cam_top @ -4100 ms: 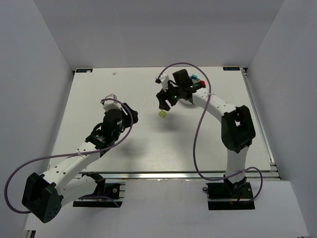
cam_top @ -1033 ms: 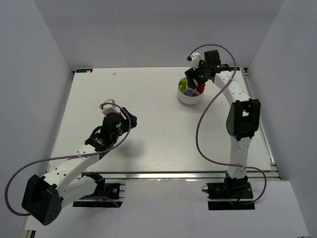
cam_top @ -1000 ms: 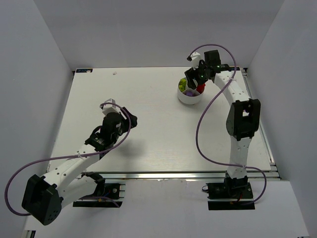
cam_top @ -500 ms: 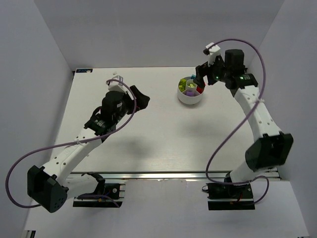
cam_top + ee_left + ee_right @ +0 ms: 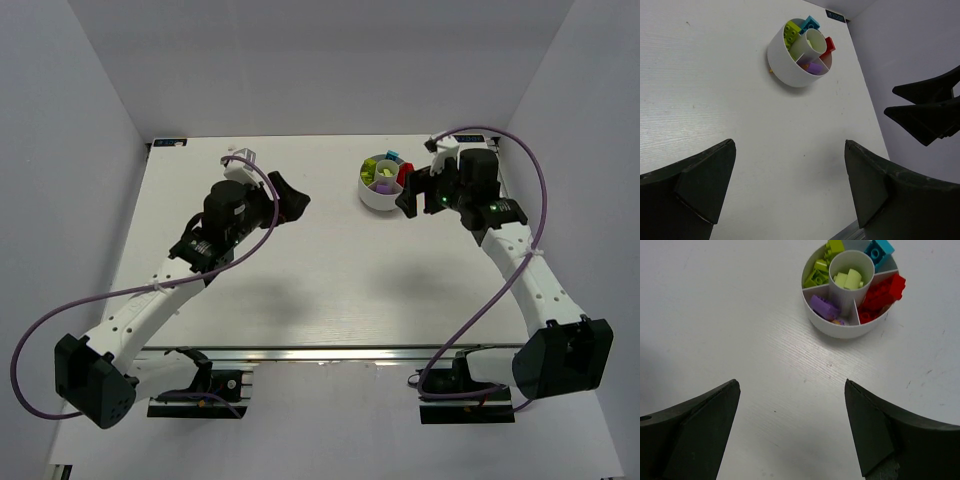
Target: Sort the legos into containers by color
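The round white dish [image 5: 383, 199] stands at the back right of the table. In the right wrist view its wedges hold lime green bricks [image 5: 819, 271], a cyan brick [image 5: 879, 251], red bricks [image 5: 882, 294] and a purple brick [image 5: 824, 307]; the centre well [image 5: 851, 279] holds pale green bricks. The dish also shows in the left wrist view [image 5: 785, 62]. My right gripper [image 5: 408, 196] is open and empty just right of the dish. My left gripper [image 5: 292, 196] is open and empty, well left of the dish. No loose brick shows on the table.
The white table [image 5: 330, 280] is walled by white panels at the left, back and right. A metal rail [image 5: 350, 354] runs along the near edge. Purple cables loop off both arms. The right gripper's fingers [image 5: 927, 107] show in the left wrist view.
The right arm has drawn back from over the dish to its right side and swung nearer. The left gripper rose towards the back centre, then shifted slightly right.
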Available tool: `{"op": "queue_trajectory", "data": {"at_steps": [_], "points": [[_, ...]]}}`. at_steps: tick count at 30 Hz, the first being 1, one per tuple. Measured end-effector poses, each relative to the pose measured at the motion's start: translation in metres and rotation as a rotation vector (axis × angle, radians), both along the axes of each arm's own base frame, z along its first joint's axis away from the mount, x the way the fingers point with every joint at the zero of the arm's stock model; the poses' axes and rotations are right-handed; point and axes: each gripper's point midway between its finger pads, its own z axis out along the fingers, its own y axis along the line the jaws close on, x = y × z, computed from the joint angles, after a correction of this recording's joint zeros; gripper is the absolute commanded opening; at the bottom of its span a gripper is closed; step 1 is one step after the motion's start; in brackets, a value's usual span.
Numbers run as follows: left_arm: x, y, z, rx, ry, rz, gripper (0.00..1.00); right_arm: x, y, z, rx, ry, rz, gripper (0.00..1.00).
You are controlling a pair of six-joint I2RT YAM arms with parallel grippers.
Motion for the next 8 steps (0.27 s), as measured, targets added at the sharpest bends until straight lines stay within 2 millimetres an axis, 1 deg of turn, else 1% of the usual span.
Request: {"op": "queue_trajectory", "data": {"at_steps": [3, 6, 8], "points": [[-0.004, -0.001, -0.005, -0.007, 0.008, -0.012, 0.98, -0.007, -0.004, -0.005, -0.011, -0.017, -0.006, 0.89], [-0.006, -0.002, -0.007, -0.01, 0.007, -0.022, 0.98, -0.008, -0.008, 0.002, -0.021, -0.064, -0.015, 0.89], [-0.006, -0.002, -0.008, -0.013, 0.005, -0.025, 0.98, -0.005, -0.009, 0.008, -0.024, -0.092, -0.025, 0.9]]}}
